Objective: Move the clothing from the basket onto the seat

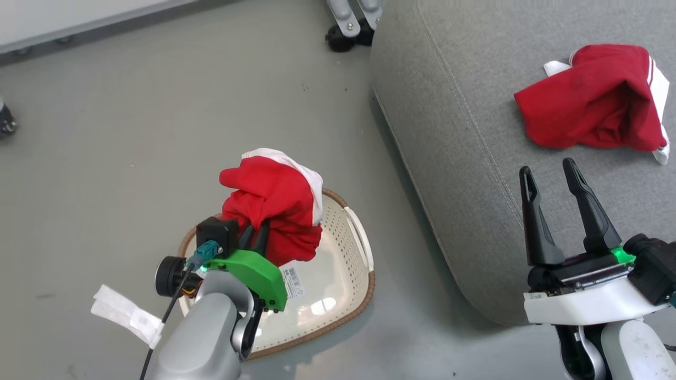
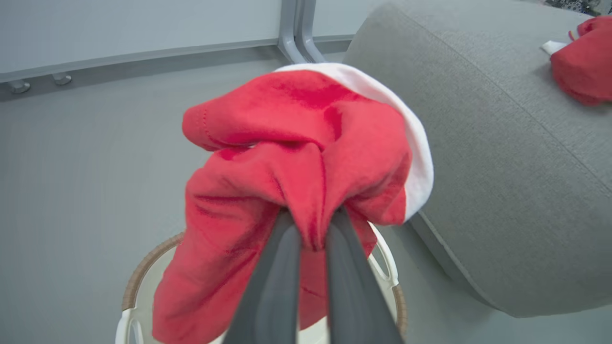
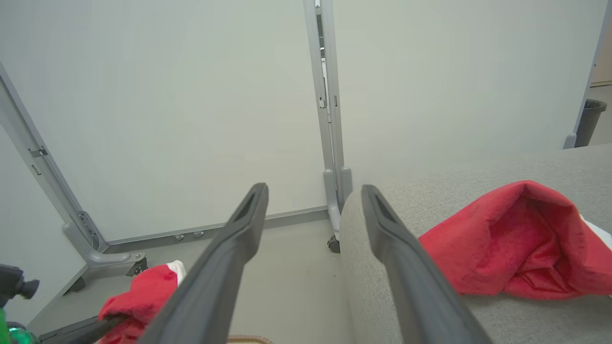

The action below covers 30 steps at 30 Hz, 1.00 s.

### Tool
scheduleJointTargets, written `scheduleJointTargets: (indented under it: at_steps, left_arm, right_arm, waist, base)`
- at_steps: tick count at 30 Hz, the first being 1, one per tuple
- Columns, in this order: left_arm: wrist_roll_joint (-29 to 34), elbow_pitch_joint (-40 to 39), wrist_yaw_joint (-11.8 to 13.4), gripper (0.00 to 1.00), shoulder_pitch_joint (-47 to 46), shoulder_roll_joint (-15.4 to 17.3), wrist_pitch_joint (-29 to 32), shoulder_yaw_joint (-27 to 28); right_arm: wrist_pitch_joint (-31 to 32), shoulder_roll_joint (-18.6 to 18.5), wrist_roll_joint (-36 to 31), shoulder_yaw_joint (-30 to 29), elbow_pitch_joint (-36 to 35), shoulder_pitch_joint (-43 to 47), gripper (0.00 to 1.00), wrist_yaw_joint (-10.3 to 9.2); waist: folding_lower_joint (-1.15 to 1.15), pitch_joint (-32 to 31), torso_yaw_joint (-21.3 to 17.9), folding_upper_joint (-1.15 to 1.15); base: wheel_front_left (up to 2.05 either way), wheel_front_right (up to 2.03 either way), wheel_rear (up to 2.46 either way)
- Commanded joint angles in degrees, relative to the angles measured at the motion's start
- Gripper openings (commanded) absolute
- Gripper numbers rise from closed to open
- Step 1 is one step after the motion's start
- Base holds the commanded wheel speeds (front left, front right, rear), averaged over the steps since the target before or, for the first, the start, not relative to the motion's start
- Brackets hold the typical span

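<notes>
My head camera looks steeply down: basket point(image 1: 346, 248) near six o'clock, seat point(image 1: 475, 132) from twelve to four. My left wrist camera sits close behind the held red garment point(image 2: 296, 157), seat at two o'clock. My right wrist camera looks level at a partition wall point(image 3: 191, 95). All three share the seat and the second garment point(image 1: 591, 100).

White-hemmed garment point(image 1: 274, 211) is showing bright red with a white band. Striped garment point(image 1: 591, 100) is showing the same red, white stripes and white trim. Seat point(image 1: 449, 132) is reading mid-grey, woven texture. Basket point(image 1: 346, 248) is showing cream-white perforated walls, brown woven-look rim. Label point(image 1: 293, 281) is showing white with black print. Floor point(image 1: 132, 132) is reading dull grey-green.
</notes>
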Motion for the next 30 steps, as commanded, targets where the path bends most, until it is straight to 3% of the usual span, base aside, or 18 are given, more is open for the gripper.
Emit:
scheduleJointTargets:
  at_steps: [1,10,19,30]
  left_arm:
    - [1.48,-2.63,-0.26,0.0,1.85,0.18,-0.15,0.95]
    - [8.43,-21.83,-1.58,0.0,10.43,0.16,-0.16,8.53]
    - [8.61,-39.1,-2.24,0.0,15.57,0.13,-0.08,13.3]
    - [7.87,-53.64,-2.22,0.0,18.17,0.12,-0.09,14.93]
  right_arm:
    - [-0.17,-0.05,0.35,-0.4,0.14,1.12,1.0,0.0]
    - [-0.17,-0.26,0.16,-0.43,0.47,3.22,1.0,0.0]
    - [-0.17,-0.4,-0.2,-0.34,0.29,4.82,1.0,0.0]
    - [-0.17,-0.28,-0.68,0.3,-0.1,6.6,1.0,0.0]
  waist:
    - [0.0,-4.86,3.96,0.0]
    - [0.0,-9.31,5.67,0.0]
    - [0.0,-11.87,6.29,0.0]
    - [0.0,-14.32,6.77,0.0]
  base:
    - [0.0,0.0,0.0]
    - [0.0,0.0,0.0]
    - [0.0,0.0,0.0]
    - [0.0,0.0,0.0]
